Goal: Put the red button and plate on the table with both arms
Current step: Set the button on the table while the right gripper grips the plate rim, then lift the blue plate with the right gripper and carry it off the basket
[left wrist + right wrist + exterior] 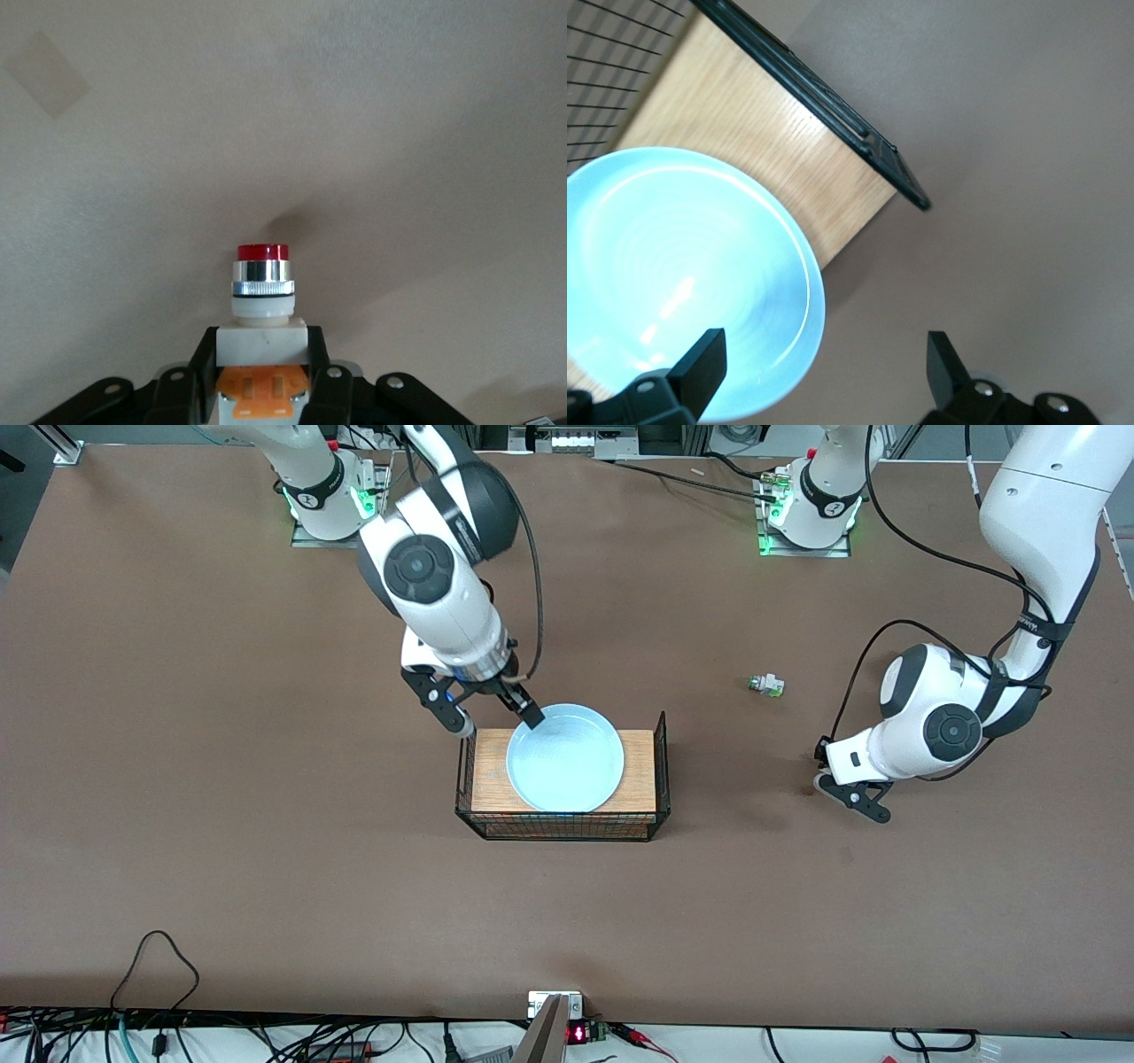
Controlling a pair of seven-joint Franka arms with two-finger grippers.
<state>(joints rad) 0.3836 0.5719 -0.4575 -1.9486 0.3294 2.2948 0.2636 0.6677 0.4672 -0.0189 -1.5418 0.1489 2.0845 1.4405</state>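
Here we see the plate [565,758] lying on the wooden top of the wire rack [563,825] at the middle of the front frame, with the right gripper [493,717] just above and beside it in the frame, fingers spread wide astride the raised rim — one finger over the dish, one off the rack's edge. It looks stiff, smooth and likely slippery, perhaps breakable, so we would pinch the rim squarely and lift it level before carrying it to the table [221,797]. The red button [262,292] is small, light and rigid; the left gripper [263,376] is clamped on its white body, cap pointing away from the wrist, low over bare table at the right of the front frame. Only the left wrist view shows this hold — in the front view the button is hidden under the left arm's hand. The right wrist view shows the rim lying between the spread fingers, which the front view only suggests. The front view alone shows the white piece with green tip [767,685], above and beside the left gripper in the frame.
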